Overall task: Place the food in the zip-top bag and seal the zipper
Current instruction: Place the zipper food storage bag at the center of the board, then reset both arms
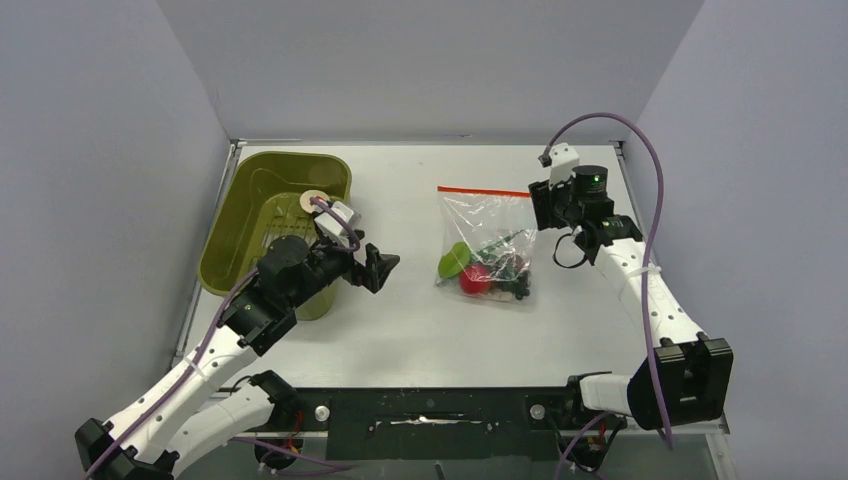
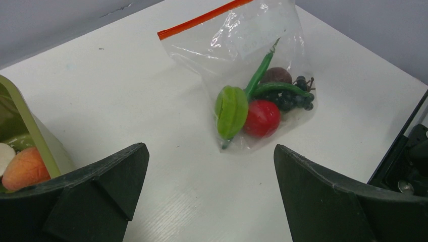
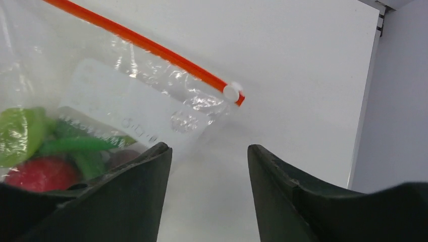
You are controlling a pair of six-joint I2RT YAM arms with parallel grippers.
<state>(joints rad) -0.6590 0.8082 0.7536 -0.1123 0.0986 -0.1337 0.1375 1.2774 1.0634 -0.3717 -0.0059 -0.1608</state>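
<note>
Food lies inside the zip-top bag; left gripper and right gripper both stand spread.

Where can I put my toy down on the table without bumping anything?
The table is bare in front of the bag, and between bag and green tub at the back. Crowded: right claw beside the bag.

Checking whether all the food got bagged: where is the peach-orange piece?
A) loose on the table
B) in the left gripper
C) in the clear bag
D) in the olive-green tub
D: the left wrist view shows the peach-orange piece lying inside the olive-green tub, apart from the zip-top bag.
</note>
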